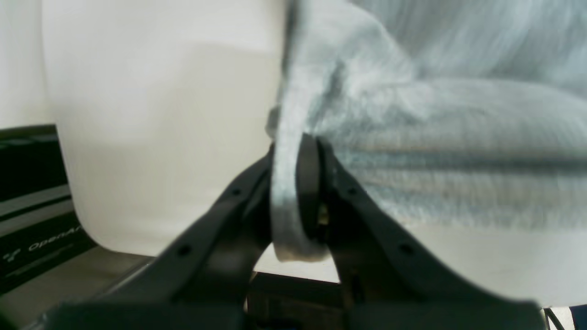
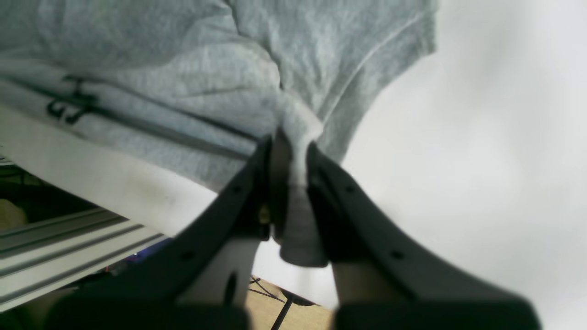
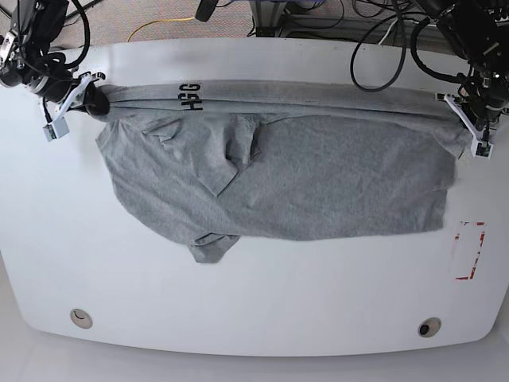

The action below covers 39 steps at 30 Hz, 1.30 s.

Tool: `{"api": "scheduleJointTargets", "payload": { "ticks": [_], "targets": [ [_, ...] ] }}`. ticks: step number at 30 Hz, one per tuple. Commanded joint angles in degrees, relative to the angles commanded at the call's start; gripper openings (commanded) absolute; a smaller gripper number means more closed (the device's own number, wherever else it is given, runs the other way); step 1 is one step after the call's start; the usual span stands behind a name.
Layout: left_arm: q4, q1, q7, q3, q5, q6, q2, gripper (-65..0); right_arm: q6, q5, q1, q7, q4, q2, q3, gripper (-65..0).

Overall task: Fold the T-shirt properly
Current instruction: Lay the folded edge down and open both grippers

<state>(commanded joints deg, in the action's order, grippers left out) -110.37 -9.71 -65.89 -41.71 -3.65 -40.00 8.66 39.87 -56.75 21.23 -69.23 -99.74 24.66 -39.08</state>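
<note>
Dark plastic jaws of the left tool (image 1: 298, 192) fill the near part of the left wrist view, clenched on a thick rolled hem of the large heather-grey cotton T-shirt (image 3: 318, 187). The right tool (image 2: 293, 183) is likewise clamped on a bunched pinch of the same cloth, just beside a short sleeve.

From the base view, the wide white rounded bench (image 3: 254, 302) carries the shirt across its far half. One long edge is drawn into a taut band parallel to the far edge, running between the two tools, with dark block lettering (image 3: 188, 96) showing on it. The rest of the cloth lies slack on the bench toward the near edge, creased around the middle, with a sleeve poking out toward the near-left.

The shirt looks light, soft and limp: it will sag and wrinkle wherever it is not held, and it should slide easily on the smooth bench. Holds at the two ends of the stretched edge seem sound, though a thin pinch could slip under tension.

A red-and-white rectangular marking (image 3: 469, 251) sits near the right edge, apart from the cloth. Black cables (image 3: 382, 48) hang beyond the far edge, near both arms, and might snag. Two small round fittings (image 3: 79, 317) lie along the near edge, well clear.
</note>
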Motion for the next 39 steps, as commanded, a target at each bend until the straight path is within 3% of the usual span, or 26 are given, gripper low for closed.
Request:
{"api": "scheduleJointTargets", "payload": {
  "ticks": [11, 14, 15, 17, 20, 21, 24, 30, 33, 36, 39],
  "targets": [
    [0.09, -0.35, -0.09, 0.62, 0.35, 0.0, 1.14, -63.2, -0.18, 0.09, 2.81, 0.0, 0.18, -0.09, 0.35, -65.0],
    [1.76, -0.18, -0.26, 1.67, 0.35, 0.0, 1.67, -50.0, -0.35, 0.18, 2.9, 0.0, 0.18, 0.0, 0.35, -64.2],
    [2.99, 0.0, -0.26, 1.67, 0.35, 0.0, 1.67, -42.8, -0.44, 0.18, 2.9, 0.0, 0.18, 0.0, 0.35, -62.0],
    [5.01, 0.0, -0.09, 1.23, 0.35, 0.0, 2.64, -31.0, -0.44, 0.18, 3.43, 0.0, 0.18, 0.0, 0.35, -53.0],
    [9.49, 0.18, -0.09, 1.14, 0.26, 0.0, 4.66, -17.9, -0.53, 0.18, 4.57, 0.0, 0.09, 0.26, 0.09, -29.8],
    [11.16, 0.35, 0.0, 0.79, 0.18, 0.0, 5.36, -17.2, -0.53, 0.18, 4.66, 0.0, 0.0, 0.35, -0.09, -21.6],
    [13.45, 2.29, 0.0, -0.53, 0.0, 0.0, 7.21, -17.4, -0.44, 0.09, 5.1, 0.0, -0.35, 0.35, -1.58, -9.8],
    [12.22, 3.52, -0.26, -2.37, -1.05, 0.0, 10.2, -17.4, 0.0, -0.35, 5.89, 0.0, -0.44, 0.18, -6.95, -8.9],
    [10.55, 3.52, -1.05, -2.37, -5.54, 0.0, 11.16, -17.4, 0.0, -0.35, 5.89, 0.0, -1.93, 0.35, -7.21, -8.9],
    [8.44, 3.6, -4.66, -2.37, -10.02, 0.0, 11.6, -17.4, 0.09, -0.53, 5.8, 0.0, -5.45, -0.09, -6.86, -8.9],
    [6.24, 3.78, -7.21, -2.64, -13.98, 0.0, 11.6, -17.4, 0.13, -2.29, 5.8, 0.0, -9.05, -2.2, -5.89, -8.9]
  ]
}}
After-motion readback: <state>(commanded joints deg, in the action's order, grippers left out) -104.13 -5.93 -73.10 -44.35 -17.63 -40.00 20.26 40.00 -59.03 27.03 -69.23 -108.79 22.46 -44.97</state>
